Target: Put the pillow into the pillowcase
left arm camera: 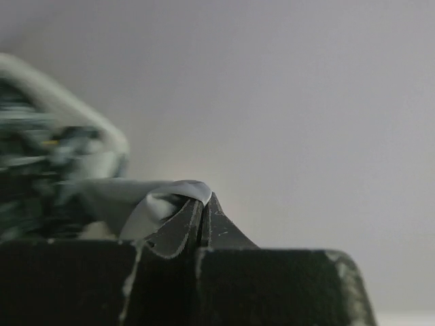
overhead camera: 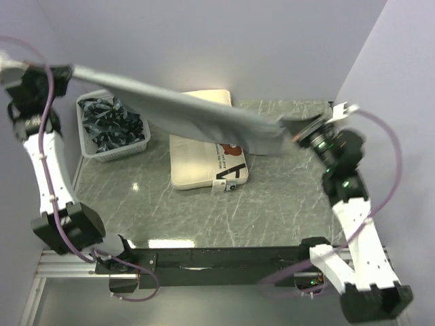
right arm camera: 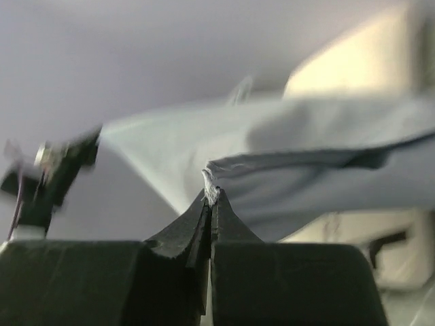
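Observation:
The grey pillowcase hangs stretched in the air between both grippers, well above the table. My left gripper is shut on its left end, high at the far left; the cloth shows pinched at my fingertips. My right gripper is shut on its right corner; the cloth and its frayed edge sit between the tips. The cream-white pillow with the bear print lies flat on the table under the cloth, partly hidden by it; it also shows in the right wrist view.
A white basket with dark blue-and-white patterned cloths stands at the back left of the marbled table. Pale walls close in the left, back and right sides.

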Available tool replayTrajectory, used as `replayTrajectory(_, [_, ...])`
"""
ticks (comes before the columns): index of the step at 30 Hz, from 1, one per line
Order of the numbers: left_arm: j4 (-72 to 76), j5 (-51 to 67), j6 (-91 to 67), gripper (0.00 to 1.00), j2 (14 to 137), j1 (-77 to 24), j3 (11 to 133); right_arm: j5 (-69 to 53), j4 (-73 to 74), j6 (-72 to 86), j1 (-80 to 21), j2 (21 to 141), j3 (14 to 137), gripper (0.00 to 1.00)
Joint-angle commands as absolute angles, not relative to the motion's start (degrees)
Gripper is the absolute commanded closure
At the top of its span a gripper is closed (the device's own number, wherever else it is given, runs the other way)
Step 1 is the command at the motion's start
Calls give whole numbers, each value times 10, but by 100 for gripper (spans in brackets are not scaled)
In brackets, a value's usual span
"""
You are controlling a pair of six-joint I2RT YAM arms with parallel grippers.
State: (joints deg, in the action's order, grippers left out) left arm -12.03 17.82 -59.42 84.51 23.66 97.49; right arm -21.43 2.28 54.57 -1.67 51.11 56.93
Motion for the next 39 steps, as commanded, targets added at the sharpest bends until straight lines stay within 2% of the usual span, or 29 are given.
replayTrajectory(1, [-125, 105, -628, 99, 781, 361, 830, -75, -49, 504, -219, 443, 411, 100])
replayTrajectory(2, [-129, 85, -614, 99, 764, 368, 814, -49, -59, 503, -321, 438, 378, 100])
replayTrajectory(4, [-141, 58, -601, 99, 751, 368, 782, -1, -96, 504, -407, 450, 295, 100])
replayTrajectory(5, [-128, 56, -608, 93, 735, 369, 765, 29, -103, 507, -472, 465, 281, 100])
replayTrajectory(7, [-112, 64, -611, 72, 727, 361, 741, 47, -96, 498, -525, 507, 271, 99])
replayTrajectory(8, [-124, 57, -594, 67, 730, 352, 746, 80, -85, 495, -546, 518, 272, 86])
replayTrajectory(9, [-133, 37, -582, 58, 734, 342, 753, 85, -75, 487, -567, 534, 279, 77])
replayTrajectory(10, [-143, 26, -568, 41, 736, 321, 767, 87, -55, 483, -570, 538, 283, 66])
replayTrajectory(11, [-156, 16, -547, 36, 738, 309, 770, 97, -42, 476, -570, 539, 287, 48])
replayTrajectory(13, [-145, 1, -529, 27, 730, 275, 758, 123, 11, 472, -570, 531, 313, 36])
replayTrajectory(14, [-139, 2, -508, 25, 723, 261, 756, 134, 31, 469, -570, 527, 324, 27])
replayTrajectory(17, [-154, -41, -469, 19, 728, 196, 768, 219, 115, 461, -563, 513, 380, 17])
replayTrajectory(19, [-158, -31, -450, 18, 736, 157, 771, 247, 162, 453, -525, 522, 424, 14])
replayTrajectory(21, [-163, -23, -436, 19, 744, 107, 774, 224, 172, 438, -465, 540, 444, 13])
replayTrajectory(23, [-169, -11, -407, 19, 760, 62, 780, 111, 147, 429, -340, 550, 439, 14])
replayTrajectory(26, [-189, -5, -360, 16, 794, -52, 789, 53, 107, 425, -239, 582, 436, 13])
replayTrajectory(27, [-198, -5, -349, 14, 806, -115, 794, 43, 102, 425, -223, 610, 446, 13])
replayTrajectory(29, [-223, -5, -318, 10, 848, -175, 814, 2, 77, 428, -189, 641, 452, 13])
replayTrajectory(30, [-233, -9, -308, 9, 864, -238, 830, 2, 72, 431, -179, 667, 456, 13])
replayTrajectory(33, [-266, -52, -272, 6, 931, -341, 862, -32, 46, 447, -127, 690, 446, 13])
replayTrajectory(39, [-303, -119, -234, 1, 1051, -472, 955, -75, 23, 479, -41, 674, 413, 12])
